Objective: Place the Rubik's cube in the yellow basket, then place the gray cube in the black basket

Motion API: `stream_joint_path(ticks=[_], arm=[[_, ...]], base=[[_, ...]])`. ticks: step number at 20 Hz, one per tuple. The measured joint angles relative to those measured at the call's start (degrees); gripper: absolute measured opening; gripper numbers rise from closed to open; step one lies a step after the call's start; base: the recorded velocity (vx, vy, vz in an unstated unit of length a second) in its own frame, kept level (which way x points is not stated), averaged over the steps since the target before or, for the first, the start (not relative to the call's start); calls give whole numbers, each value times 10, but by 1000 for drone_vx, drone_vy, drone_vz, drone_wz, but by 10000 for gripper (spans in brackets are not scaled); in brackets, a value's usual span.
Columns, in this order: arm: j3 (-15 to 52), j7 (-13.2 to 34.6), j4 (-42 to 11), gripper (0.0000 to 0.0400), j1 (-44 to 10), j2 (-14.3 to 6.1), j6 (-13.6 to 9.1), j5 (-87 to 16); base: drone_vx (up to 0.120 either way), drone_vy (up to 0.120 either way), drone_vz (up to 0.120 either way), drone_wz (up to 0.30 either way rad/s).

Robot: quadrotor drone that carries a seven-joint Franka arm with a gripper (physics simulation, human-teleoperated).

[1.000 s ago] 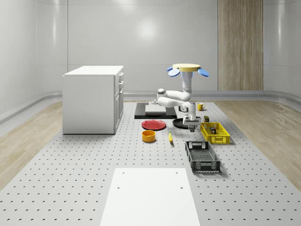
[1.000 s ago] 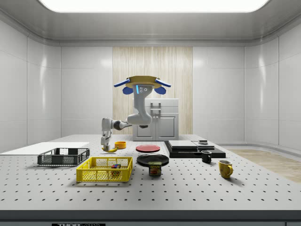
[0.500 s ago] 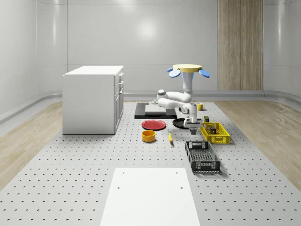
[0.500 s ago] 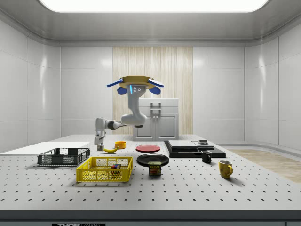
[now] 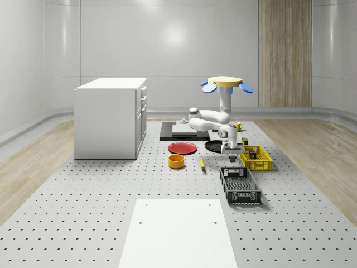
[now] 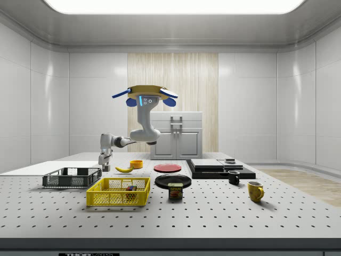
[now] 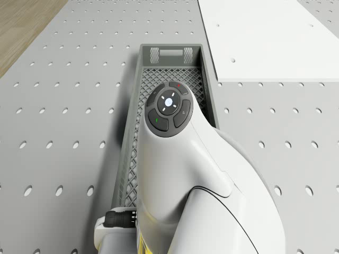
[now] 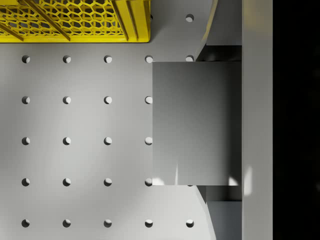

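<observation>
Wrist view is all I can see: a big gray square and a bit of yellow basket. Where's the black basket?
Observer: The black basket is right by the pincer, which hangs at the end nearest the yellow basket.
Operator: Is the Rubik's cube done?
Observer: Yes, the Rubik's cube sits inside the yellow basket.
Operator: Where's the drone?
Observer: The drone hovers high above the table, its arm reaching down toward the black basket.
</observation>
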Motion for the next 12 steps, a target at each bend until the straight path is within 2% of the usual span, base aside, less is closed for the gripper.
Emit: stream_joint_path(ticks=[12], arm=[[0,1,0,251,0,-2,2,1]], base=[[120,0,0,0]])
